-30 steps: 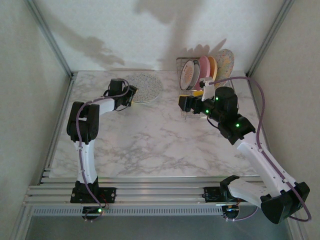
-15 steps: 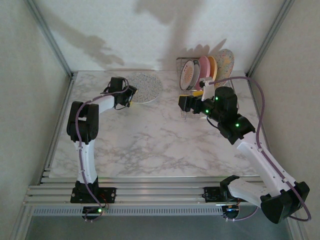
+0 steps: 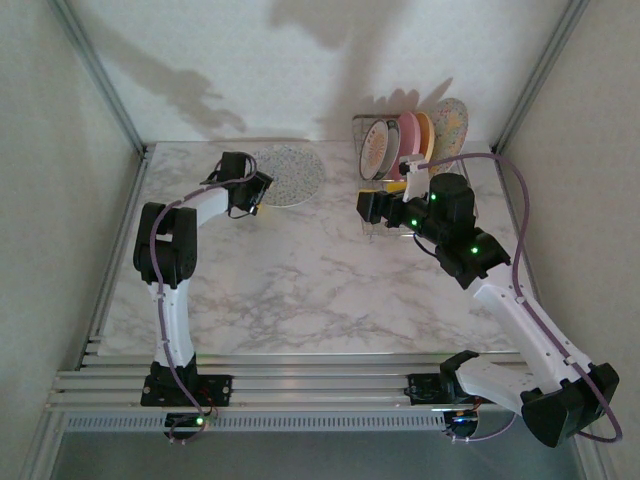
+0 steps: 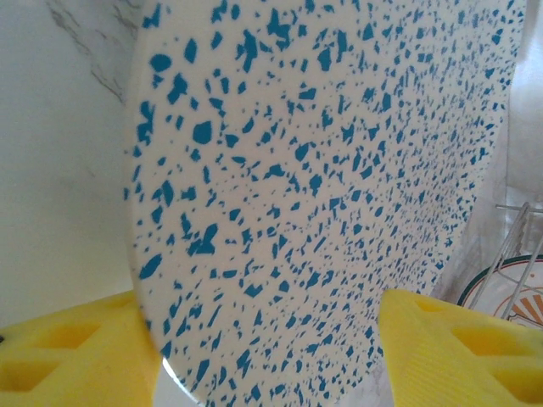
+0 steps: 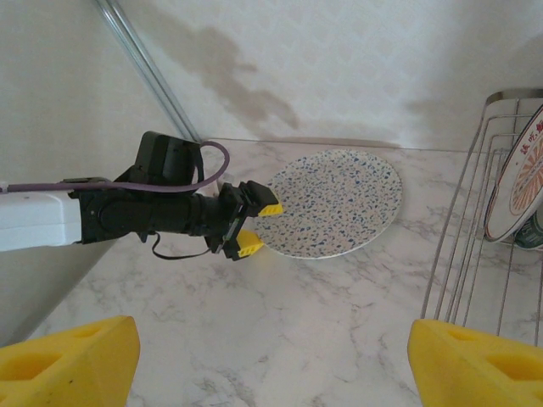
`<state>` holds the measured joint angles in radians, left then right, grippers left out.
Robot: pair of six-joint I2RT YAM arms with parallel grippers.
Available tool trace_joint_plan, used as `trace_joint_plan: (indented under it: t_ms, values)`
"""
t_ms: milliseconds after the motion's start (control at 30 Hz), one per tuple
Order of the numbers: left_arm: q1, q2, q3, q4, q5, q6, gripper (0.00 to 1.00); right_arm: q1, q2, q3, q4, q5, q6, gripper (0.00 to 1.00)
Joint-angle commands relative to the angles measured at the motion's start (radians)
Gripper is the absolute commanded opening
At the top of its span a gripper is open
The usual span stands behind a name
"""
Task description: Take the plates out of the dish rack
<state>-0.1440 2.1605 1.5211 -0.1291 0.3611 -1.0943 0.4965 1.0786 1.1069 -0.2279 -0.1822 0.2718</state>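
1. Your left gripper (image 3: 258, 190) sits at the near-left rim of a blue-speckled plate (image 3: 288, 175). That plate lies flat on the marble table (image 3: 300, 280), to the left of the dish rack (image 3: 410, 165) and apart from it.
2. In the right wrist view the left gripper (image 5: 256, 227) has its yellow fingers (image 5: 270, 209) spread apart at the plate's edge (image 5: 335, 203). It is not closed on anything.
3. In the left wrist view the blue-speckled plate (image 4: 322, 186) fills the frame. Its rim runs between the two yellow fingers (image 4: 76, 356) low in the corners. You cannot tell from here whether either finger touches the rim.
4. Your right gripper (image 3: 368, 207) hovers just in front of the dish rack, at its near-left corner. Its fingers (image 5: 68, 356) are wide apart and hold nothing.
5. Four plates stand on edge in the rack at the back right of the table:
   - a white plate with a dark-red rim (image 3: 378, 148), nearest the front
   - a pink plate (image 3: 405, 138)
   - an orange plate (image 3: 426, 135)
   - a second speckled plate (image 3: 452, 125), at the back
6. The right wrist view shows the rack's wires (image 5: 475, 195) along the right edge, with the red-rimmed plate (image 5: 519, 174) behind them.
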Motion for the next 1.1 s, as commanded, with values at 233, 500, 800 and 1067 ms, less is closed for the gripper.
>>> trace_joint_plan:
  t_ms: [233,500,800,1067]
  values:
    - [0.007,-0.032,0.044,-0.092,-0.052,0.028,0.7,0.007,-0.006,0.009,0.002,0.03,0.004,0.83]
    - [-0.006,-0.116,-0.003,-0.118,-0.113,0.025,0.77,-0.005,-0.016,0.074,-0.123,0.284,-0.027,0.83]
    - [-0.097,-0.34,-0.098,-0.062,-0.198,-0.013,0.78,-0.366,0.135,0.226,-0.285,0.295,0.142,0.77]
    - [-0.227,-0.523,-0.108,-0.005,-0.219,0.112,0.78,-0.525,0.351,0.277,-0.092,0.234,0.139,0.77]
